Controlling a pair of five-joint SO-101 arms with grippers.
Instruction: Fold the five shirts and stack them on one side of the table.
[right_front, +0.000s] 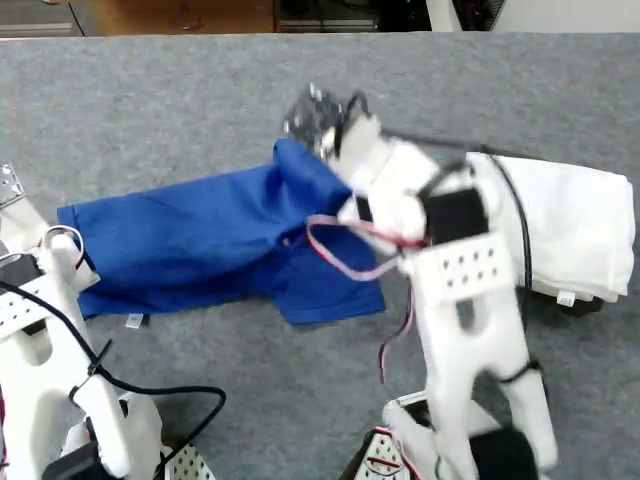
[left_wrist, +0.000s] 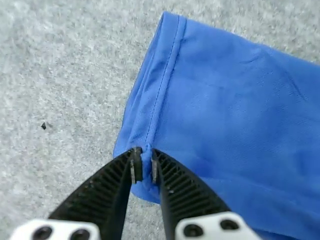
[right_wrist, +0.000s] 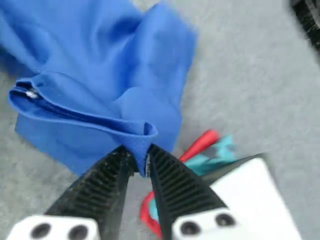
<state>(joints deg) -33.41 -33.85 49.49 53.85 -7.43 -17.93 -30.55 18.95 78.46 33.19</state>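
As the left end effector (left_wrist: 142, 167) pinches the blue shirt (left_wrist: 230, 125), the right end effector (right_wrist: 140, 160) clamps its fold.

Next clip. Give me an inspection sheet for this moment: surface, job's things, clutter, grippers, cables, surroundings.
Surface: grey felt-like table.
Job's things: blue shirt lying mid-table, partly bunched; white garment folded on the right arm's side.
Clutter: dark speck on the table near the shirt's hem; red and teal item, too blurred to identify.
Grippers: left gripper shut on the blue shirt's hemmed corner; right gripper shut on a raised fold of it.
Cables: black cable by the left arm's base; red and white wires hanging over the shirt.
Surroundings: wooden furniture beyond the table.
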